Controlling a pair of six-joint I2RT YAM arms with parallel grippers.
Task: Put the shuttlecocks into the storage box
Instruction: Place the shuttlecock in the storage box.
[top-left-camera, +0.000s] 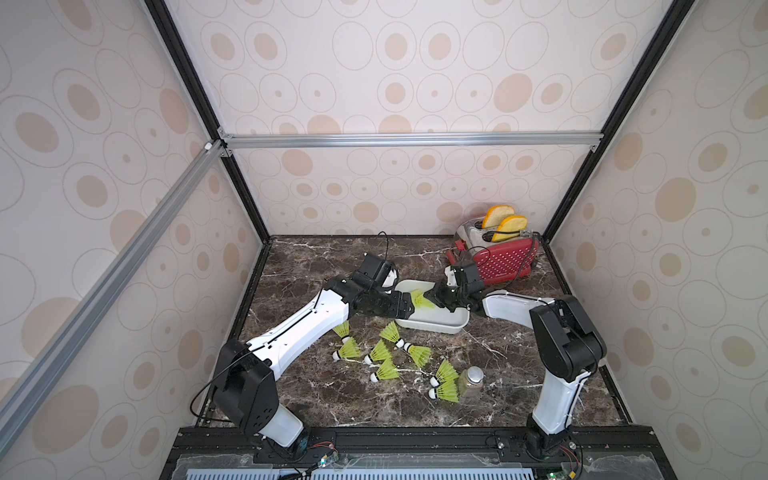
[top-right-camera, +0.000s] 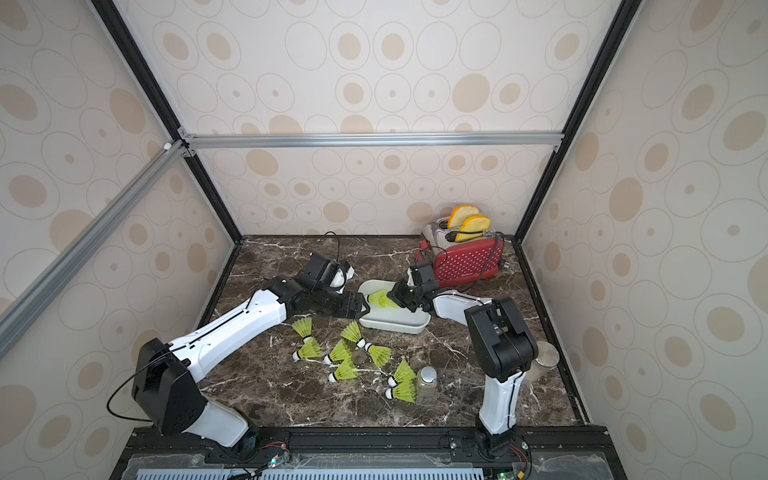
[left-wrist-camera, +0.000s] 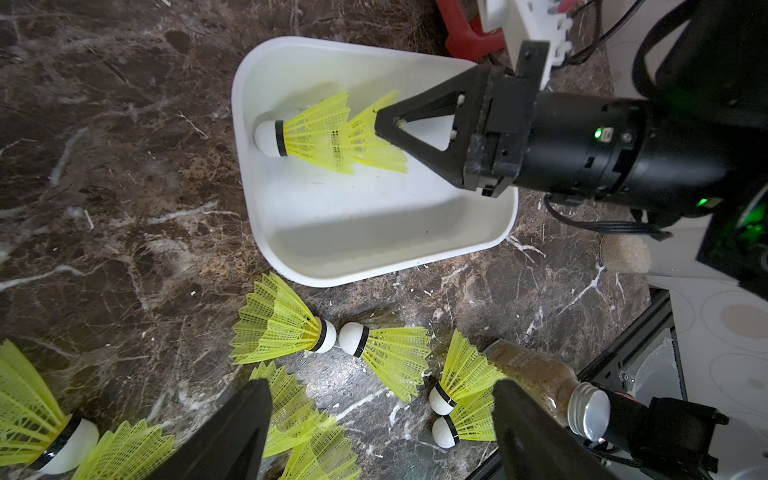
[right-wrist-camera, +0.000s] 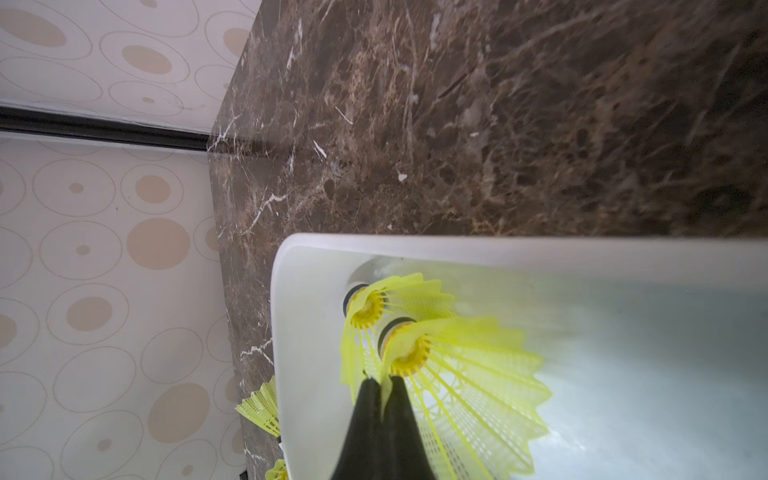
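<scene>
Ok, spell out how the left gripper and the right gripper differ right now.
The left gripper stands open; the right gripper is shut. The left gripper holds nothing, while the right gripper pinches a shuttlecock by the edge of its skirt. The right gripper reaches in over the storage box; the left gripper sits by the box's rim. Both are black and tapered, and both point toward the box.

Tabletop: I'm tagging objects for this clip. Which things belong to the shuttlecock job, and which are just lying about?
Job: loose shuttlecocks on the table; storage box; boxed shuttlecock; held shuttlecock, skirt pinched in the shut right pincer; open left pincer.
Lying about: red toaster; bread slices; jar with silver lid.
</scene>
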